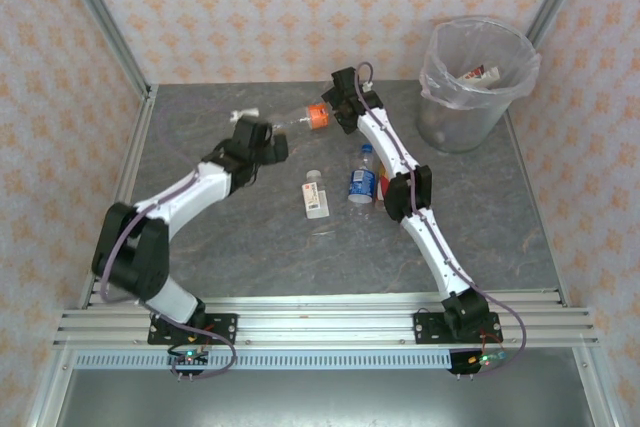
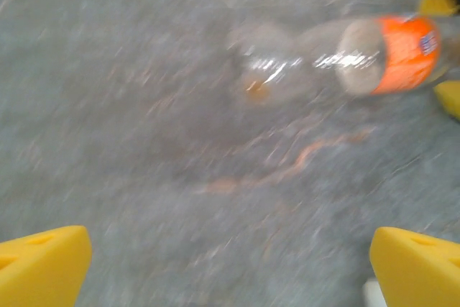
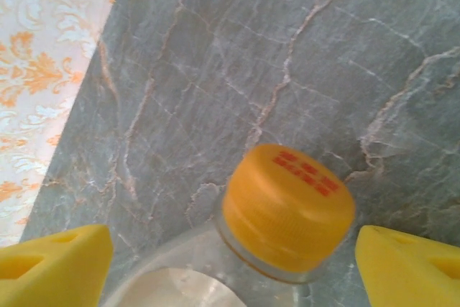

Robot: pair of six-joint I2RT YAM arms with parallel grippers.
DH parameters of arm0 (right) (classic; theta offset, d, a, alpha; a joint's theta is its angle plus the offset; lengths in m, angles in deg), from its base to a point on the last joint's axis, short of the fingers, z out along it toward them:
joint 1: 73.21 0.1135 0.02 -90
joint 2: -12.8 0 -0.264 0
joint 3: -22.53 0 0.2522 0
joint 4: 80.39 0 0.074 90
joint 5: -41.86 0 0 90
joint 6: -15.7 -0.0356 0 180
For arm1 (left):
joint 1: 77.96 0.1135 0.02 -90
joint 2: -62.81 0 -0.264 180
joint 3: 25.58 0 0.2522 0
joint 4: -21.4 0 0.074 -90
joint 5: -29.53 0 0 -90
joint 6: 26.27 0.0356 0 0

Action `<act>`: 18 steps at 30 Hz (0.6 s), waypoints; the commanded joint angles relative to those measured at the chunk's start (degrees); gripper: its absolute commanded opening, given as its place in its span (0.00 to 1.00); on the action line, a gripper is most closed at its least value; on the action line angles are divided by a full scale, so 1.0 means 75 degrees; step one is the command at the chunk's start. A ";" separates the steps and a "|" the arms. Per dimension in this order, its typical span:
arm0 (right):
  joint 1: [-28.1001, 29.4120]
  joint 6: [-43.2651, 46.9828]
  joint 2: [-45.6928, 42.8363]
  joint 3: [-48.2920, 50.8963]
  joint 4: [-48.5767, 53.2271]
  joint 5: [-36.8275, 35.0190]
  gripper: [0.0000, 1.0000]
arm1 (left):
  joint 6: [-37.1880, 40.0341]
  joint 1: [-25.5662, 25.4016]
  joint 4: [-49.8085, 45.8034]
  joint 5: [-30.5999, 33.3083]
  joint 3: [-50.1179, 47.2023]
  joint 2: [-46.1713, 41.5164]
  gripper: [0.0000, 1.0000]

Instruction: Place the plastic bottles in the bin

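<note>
An orange-labelled clear bottle [image 1: 315,117] lies on the grey marble table [image 1: 250,237]. Its orange cap [image 3: 287,210] and neck sit between the yellow fingers [image 3: 65,260] of my right gripper [image 1: 336,107] [image 3: 233,253], which is open, with a gap on each side. The same bottle [image 2: 392,52] appears blurred at the top right of the left wrist view. My left gripper [image 1: 266,142] [image 2: 230,264] is open over bare table, just left of the bottle. A white-labelled bottle [image 1: 315,194] and a blue-labelled bottle [image 1: 362,179] lie mid-table. The bin [image 1: 470,107] stands at the far right with a bottle [image 1: 480,74] inside.
A small white cable plug sits on the arm behind the left gripper. The right forearm [image 1: 400,172] stretches over the table beside the blue-labelled bottle. Metal frame posts and patterned walls close in the table's left, right and back.
</note>
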 commanded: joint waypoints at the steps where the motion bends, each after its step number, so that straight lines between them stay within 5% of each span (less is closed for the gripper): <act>1: -0.0041 -0.0081 0.0269 0.0031 0.0039 0.0086 0.88 | 0.1054 0.0340 -0.0638 -0.0808 0.1570 0.1156 1.00; 12: -0.0042 -0.0530 0.0480 -0.0007 -0.0210 0.0444 0.78 | 0.1635 0.0675 -0.2527 -0.2113 0.6828 0.5477 1.00; 18: -0.0032 -0.0609 0.0504 -0.0104 -0.0477 0.0642 0.59 | 0.1618 0.0682 -0.2343 -0.3603 0.6647 0.5545 1.00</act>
